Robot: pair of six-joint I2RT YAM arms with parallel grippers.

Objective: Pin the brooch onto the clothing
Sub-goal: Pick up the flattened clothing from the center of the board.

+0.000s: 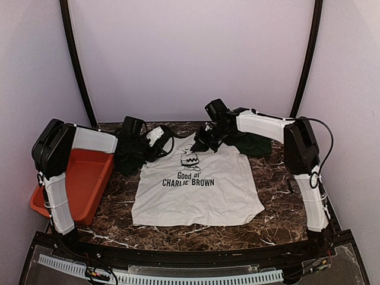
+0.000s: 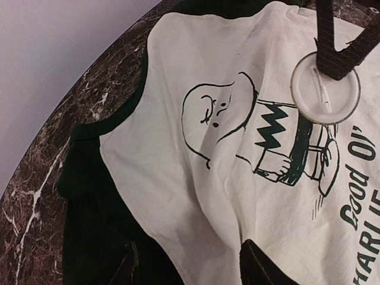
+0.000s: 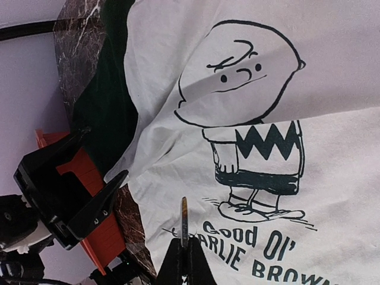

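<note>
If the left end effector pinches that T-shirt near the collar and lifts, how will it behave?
Probably floppy: the T-shirt lies in wrinkles and folds, so it should drape and bunch. Likely light, sliding easily over the smooth marble table if pushed.

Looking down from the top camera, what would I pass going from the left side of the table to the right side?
orange bin → left gripper → cartoon boy print → right arm's black elbow
</note>
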